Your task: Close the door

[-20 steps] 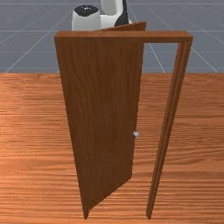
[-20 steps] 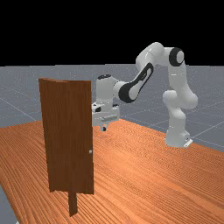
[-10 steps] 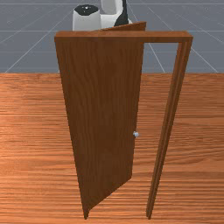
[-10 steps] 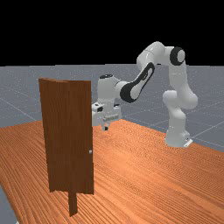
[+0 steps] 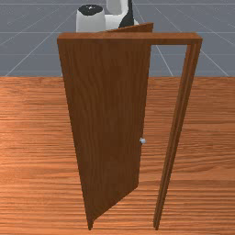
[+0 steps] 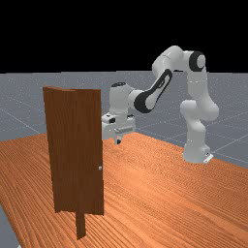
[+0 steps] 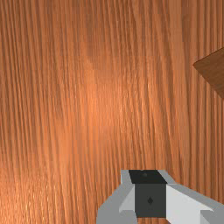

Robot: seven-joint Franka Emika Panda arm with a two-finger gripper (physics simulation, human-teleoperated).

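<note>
Door (image 5: 110, 114): brown wood, standing ajar in its frame (image 5: 129, 38), upright on the surface (image 5: 206, 151); small pale knob (image 5: 142, 141) near one edge. Tool (image 6: 117, 141): above the surface, just beside the door in the far view; whether open or closed, cannot tell.

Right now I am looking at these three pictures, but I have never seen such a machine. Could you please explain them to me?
The machine is one simulated robot arm, ending in a pincer. The front view faces it across the wooden table; the far view is taken from farther off; the wrist view looks down from the arm's end. On the table stands a brown door in a frame, with a small pale knob. The door is open. The pincer hangs above the table; I see nothing held.
</note>
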